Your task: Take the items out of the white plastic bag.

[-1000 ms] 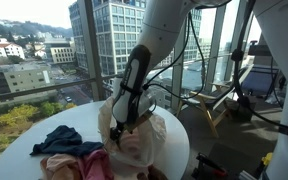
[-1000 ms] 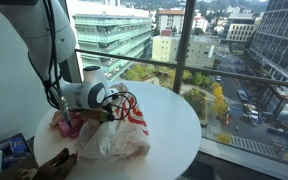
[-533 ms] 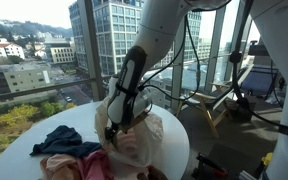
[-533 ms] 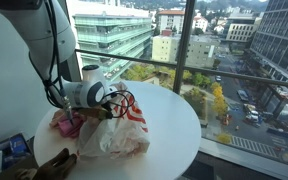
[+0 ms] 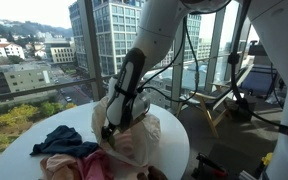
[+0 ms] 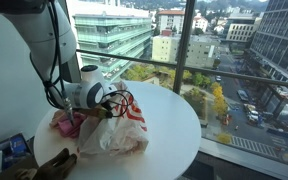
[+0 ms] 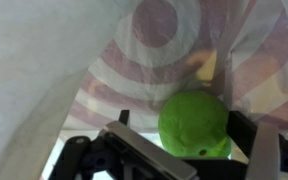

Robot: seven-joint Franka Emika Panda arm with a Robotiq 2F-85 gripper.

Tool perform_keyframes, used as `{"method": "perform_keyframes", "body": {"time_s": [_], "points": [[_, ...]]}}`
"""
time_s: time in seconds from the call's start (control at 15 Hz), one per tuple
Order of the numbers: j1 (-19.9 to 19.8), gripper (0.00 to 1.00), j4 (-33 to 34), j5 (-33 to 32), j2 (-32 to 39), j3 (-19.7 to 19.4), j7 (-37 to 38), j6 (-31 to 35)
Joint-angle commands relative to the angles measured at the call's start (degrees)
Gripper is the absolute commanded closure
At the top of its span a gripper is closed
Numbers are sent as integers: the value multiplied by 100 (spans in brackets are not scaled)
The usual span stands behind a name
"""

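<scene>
Against the frame of a second ago, the robot arm (image 5: 149, 40) has shifted slightly toward the loose cloths, and the bag's rim beside it stands a little higher. The bag's body has shifted slightly toward the cloths, which lie where they lay, and the fingers (image 7: 266, 150) stay spread as wide as before.

One round white surface (image 6: 174, 130) stands before tall windows with city buildings beyond. On it lies one white plastic bag (image 5: 139, 138), wrinkled and translucent, with red swirl stripes near its rim. The single arm reaches down to the bag's mouth.

Three cloth pieces lie outside the bag on the surface. One navy cloth (image 5: 62, 140) is crumpled just beside the bag. One pale pink and one pink-red cloth (image 5: 87, 165) lie touching the navy one, nearer the camera.

In the wrist view, the red rings of the bag's plastic fill the background. One green round thing (image 7: 196, 122) sits between the two fingers, with a gap at the left side only. The fingers are fully apart and grip nothing.
</scene>
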Motion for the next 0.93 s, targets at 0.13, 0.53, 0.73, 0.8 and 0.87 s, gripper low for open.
{"method": "perform_keyframes", "body": {"time_s": [0.13, 0.53, 0.73, 0.8, 0.87], "points": [[-631, 0, 438, 434, 600, 726, -307, 532], [-607, 0, 883, 400, 1082, 542, -411, 1007], [-634, 27, 887, 371, 1140, 489, -554, 1204], [-652, 34, 838, 371, 1125, 498, -586, 1243], [-645, 42, 764, 367, 1077, 487, -606, 1276]]}}
